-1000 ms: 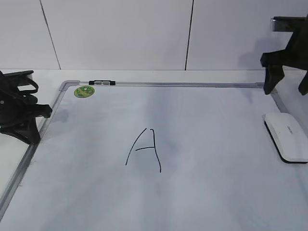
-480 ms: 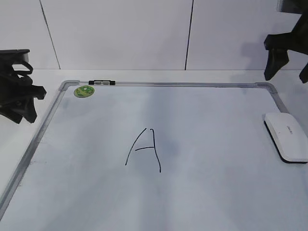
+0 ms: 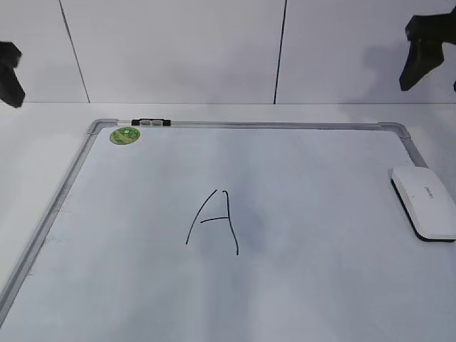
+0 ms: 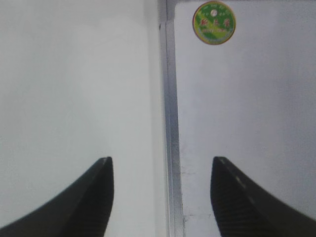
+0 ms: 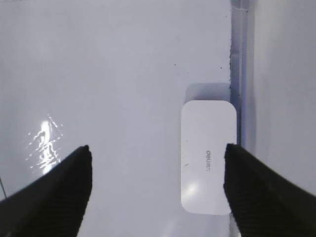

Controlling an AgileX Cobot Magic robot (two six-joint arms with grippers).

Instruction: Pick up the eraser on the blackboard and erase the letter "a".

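The eraser (image 3: 425, 201), a white block with a black base, lies on the blackboard (image 3: 320, 214) against its right frame. It also shows in the right wrist view (image 5: 207, 153). A tall capital "A" (image 3: 214, 222) is drawn mid-board; no small lowercase "a" shows in any view. My right gripper (image 5: 158, 146) is open and empty, high above the board with the eraser below its right finger; it shows at the top right of the exterior view (image 3: 430, 78). My left gripper (image 4: 162, 159) is open and empty above the board's left frame; it shows at the far left of the exterior view (image 3: 8, 71).
A round green sticker (image 3: 125, 135) sits at the board's far left corner and shows in the left wrist view (image 4: 214, 22). A small black and grey clip (image 3: 151, 122) sits on the far frame. White table lies left of the board (image 4: 74, 98), and a white panelled wall stands behind.
Both arms have risen. The left gripper has moved up and out to the left edge of the view. The right gripper has moved up and slightly right. The eraser has not moved.
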